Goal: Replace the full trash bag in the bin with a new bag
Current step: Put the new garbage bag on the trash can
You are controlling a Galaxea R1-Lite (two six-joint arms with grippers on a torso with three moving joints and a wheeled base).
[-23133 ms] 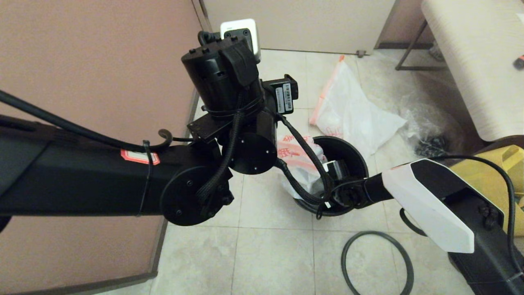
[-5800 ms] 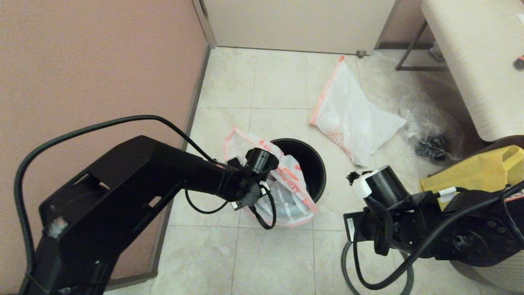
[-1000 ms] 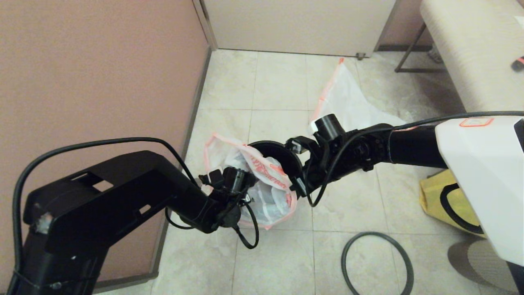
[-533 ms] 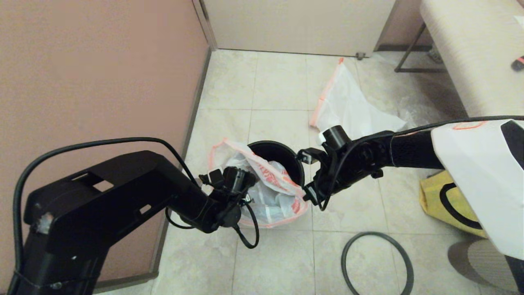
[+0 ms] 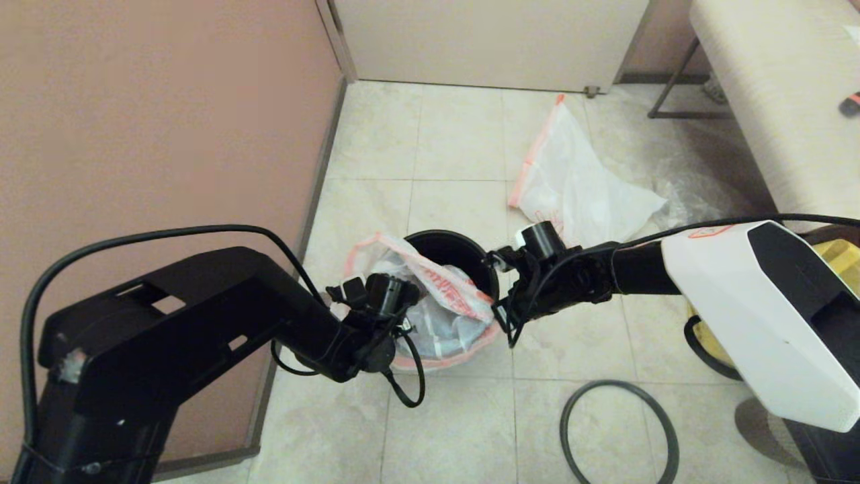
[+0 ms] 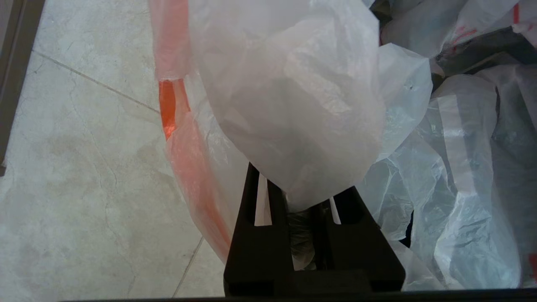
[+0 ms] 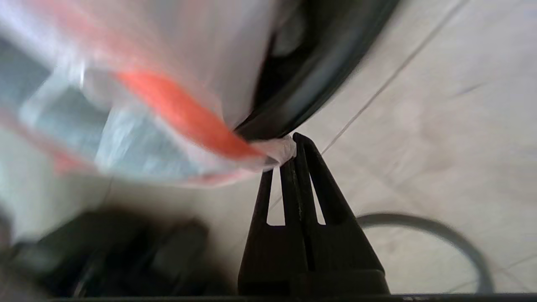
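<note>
At frame centre, the left gripper (image 5: 403, 316) pinches the new bag (image 5: 440, 306), which drapes over the bin (image 5: 447, 245). Right of it, the right gripper (image 5: 498, 323) clamps the bag's hem. The full trash bag (image 5: 581, 191) lies upper right.

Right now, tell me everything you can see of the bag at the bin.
The bag is thin, white, translucent plastic with an orange-red hem and red print, crumpled. It drapes over the near-left rim of the black bin and hangs down its outside toward the floor. The left gripper is shut on a bunch of its film; the right gripper pinches the hem at the bin's right edge, so the mouth is stretched between them.
</note>
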